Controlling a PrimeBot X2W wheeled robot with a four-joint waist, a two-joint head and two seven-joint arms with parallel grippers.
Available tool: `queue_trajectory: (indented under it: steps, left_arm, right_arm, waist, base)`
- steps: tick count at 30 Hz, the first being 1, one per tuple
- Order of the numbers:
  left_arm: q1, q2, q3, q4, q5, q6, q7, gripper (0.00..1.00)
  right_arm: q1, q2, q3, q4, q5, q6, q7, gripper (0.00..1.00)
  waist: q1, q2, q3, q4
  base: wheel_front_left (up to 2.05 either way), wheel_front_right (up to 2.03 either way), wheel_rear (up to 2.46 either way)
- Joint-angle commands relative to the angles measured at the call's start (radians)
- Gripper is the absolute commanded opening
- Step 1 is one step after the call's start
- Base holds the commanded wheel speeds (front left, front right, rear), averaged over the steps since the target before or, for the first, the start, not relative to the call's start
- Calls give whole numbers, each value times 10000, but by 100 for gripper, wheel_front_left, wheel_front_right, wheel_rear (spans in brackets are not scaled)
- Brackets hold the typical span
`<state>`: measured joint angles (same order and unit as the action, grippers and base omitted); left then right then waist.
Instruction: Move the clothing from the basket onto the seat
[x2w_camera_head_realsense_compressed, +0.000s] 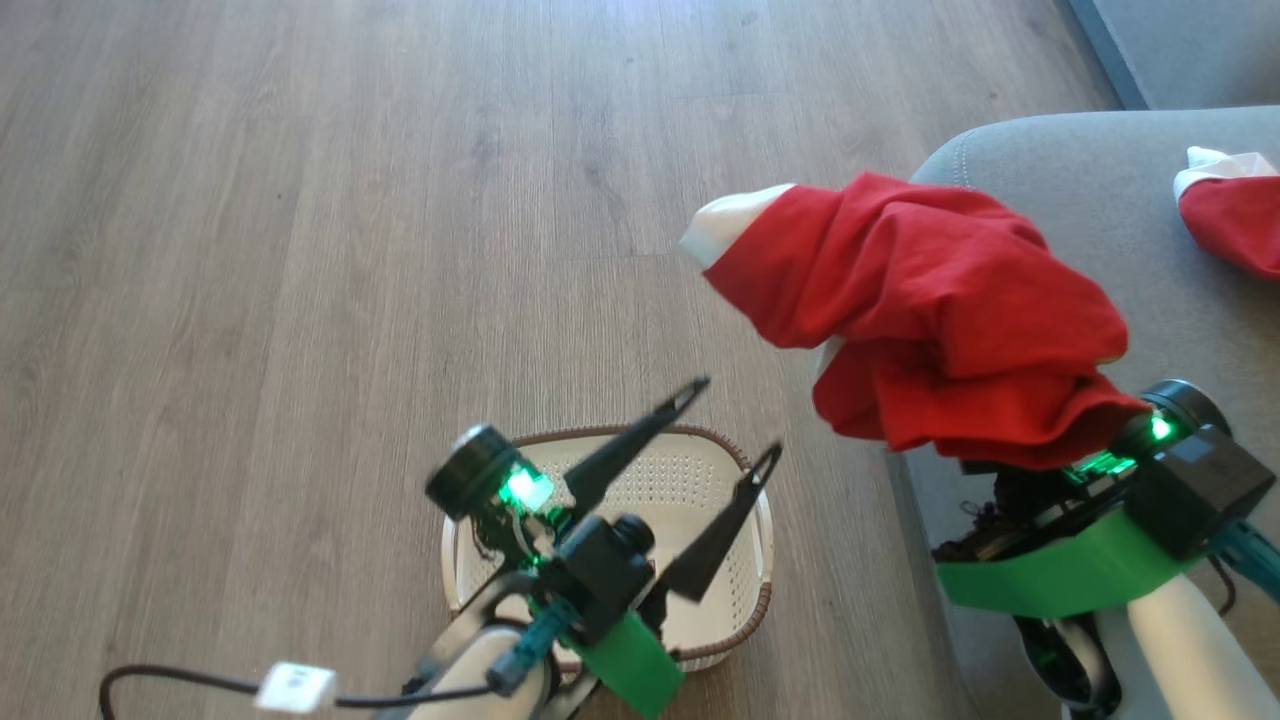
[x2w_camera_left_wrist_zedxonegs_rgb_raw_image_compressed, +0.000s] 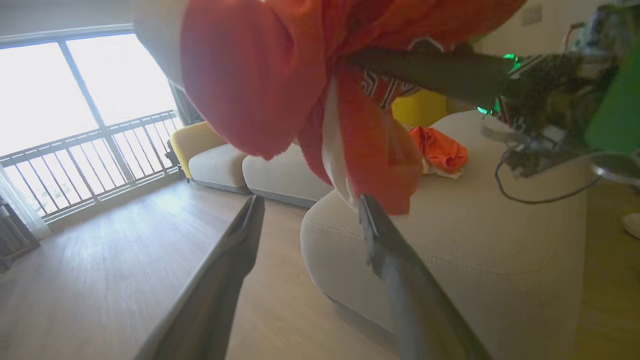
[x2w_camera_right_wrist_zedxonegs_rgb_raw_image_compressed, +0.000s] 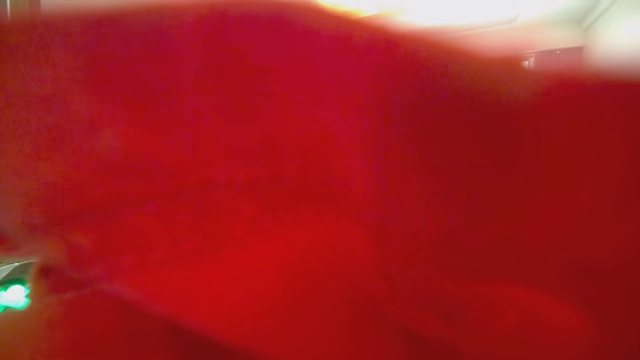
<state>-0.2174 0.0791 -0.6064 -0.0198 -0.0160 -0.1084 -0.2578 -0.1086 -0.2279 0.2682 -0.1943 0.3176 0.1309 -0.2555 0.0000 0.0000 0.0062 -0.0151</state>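
Your left gripper is hovering over the basket with its 2 fingers spread wide, holding nothing, and the basket is looking empty. Your right gripper is carrying 1 red garment at the edge of the sofa. Its fingers are buried in cloth, closed on the garment. The garment's bunching up floppy, white trim poking out. Farther back, another red piece is already lying on the sofa, so you're down to the drop.

The wood-plank floor carries the basket and the grey seat. One red garment with white trim lies on the seat.
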Motion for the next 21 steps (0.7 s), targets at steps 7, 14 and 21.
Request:
queue_trajectory:
  steps: [7, 14, 21]
  left_arm:
    - [35, 285, 143, 784, 172, 355, -40, 100]
    - [196, 304, 299, 1784, 5, 443, -40, 100]
    - [331, 271, 285, 2281, -39, 424, -40, 100]
  right_arm:
    - [-282, -193, -288, -395, -123, -2, -63, 0]
    - [-305, -150, -796, -408, -150, -2, -63, 0]
    - [-249, -63, -1133, -383, -185, -2, -63, 0]
  waist:
    - [0, 0, -16, -34]
    - [0, 0, 6, -141]
    - [0, 0, -1, -209]
  base:
    - [0, 0, 0]
    - [0, 0, 0]
    - [0, 0, 0]
